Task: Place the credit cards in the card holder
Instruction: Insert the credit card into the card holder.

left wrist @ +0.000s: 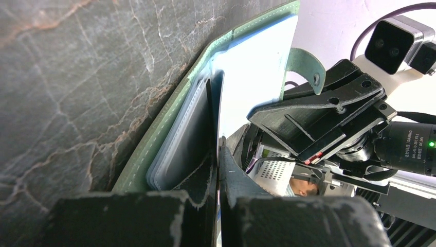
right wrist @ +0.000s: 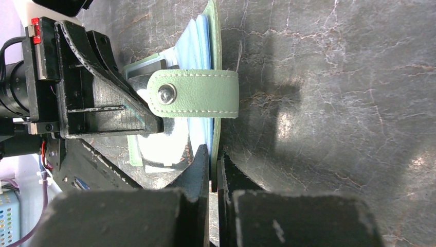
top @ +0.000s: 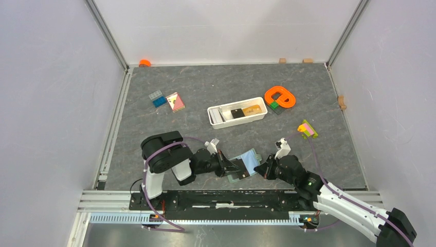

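Note:
The sage-green card holder (top: 250, 160) lies open near the table's front edge, its pale blue inside (left wrist: 257, 77) up and its snap strap (right wrist: 195, 95) sticking out past the right edge. My left gripper (top: 235, 167) (left wrist: 218, 154) is shut on a black credit card (top: 239, 166) whose glossy face (right wrist: 164, 149) lies on the holder's clear sleeves. From the right, my right gripper (top: 263, 169) (right wrist: 213, 154) is shut on the holder's green edge. Two more credit cards, one black (top: 237, 113) and one tan (top: 252, 109), lie in the white tray (top: 212, 117).
An orange ring toy (top: 280, 96) with a green block sits right of the tray. A yellow-pink block (top: 307, 128) lies at the right. Blue blocks (top: 157, 98) and a pink-yellow piece (top: 176, 101) lie at the left. Grey walls enclose the table.

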Available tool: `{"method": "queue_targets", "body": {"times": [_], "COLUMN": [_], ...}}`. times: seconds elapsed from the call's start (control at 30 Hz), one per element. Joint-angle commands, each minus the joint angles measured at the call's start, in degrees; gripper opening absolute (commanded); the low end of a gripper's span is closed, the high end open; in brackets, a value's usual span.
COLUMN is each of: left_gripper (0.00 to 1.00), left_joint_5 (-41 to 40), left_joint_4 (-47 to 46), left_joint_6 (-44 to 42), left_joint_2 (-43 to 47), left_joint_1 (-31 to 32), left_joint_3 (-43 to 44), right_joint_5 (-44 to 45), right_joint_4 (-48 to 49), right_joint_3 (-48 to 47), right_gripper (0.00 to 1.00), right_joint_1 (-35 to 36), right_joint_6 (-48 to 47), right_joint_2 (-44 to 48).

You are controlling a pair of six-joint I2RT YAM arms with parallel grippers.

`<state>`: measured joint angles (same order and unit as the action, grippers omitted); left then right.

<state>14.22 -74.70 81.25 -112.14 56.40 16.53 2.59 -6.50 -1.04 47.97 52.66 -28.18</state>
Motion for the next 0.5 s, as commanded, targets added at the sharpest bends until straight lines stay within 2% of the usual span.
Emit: {"method": "queue_targets", "body": {"times": [0.0,0.47], "left_gripper": [0.02,0.02], "left_joint_5": [-2.25,-0.31], "left_joint_4": [4.85,2.75], "left_joint_6": [-4.31,-5.91], "left_joint_2": [-1.95,-4.28], "left_joint_1": [-1.25,-1.62], "left_joint_3": [-0.54,1.29], "right_joint_5": [3.51,3.45], "right_joint_4": [-10.72,-11.0], "right_joint_3": [-1.44,-1.6], "right_gripper": [0.0,0.0], "right_joint_1": [0.24,0.2], "right_joint_6": [-0.15,-0.19], "right_joint_2": [0.66,0.7]}}
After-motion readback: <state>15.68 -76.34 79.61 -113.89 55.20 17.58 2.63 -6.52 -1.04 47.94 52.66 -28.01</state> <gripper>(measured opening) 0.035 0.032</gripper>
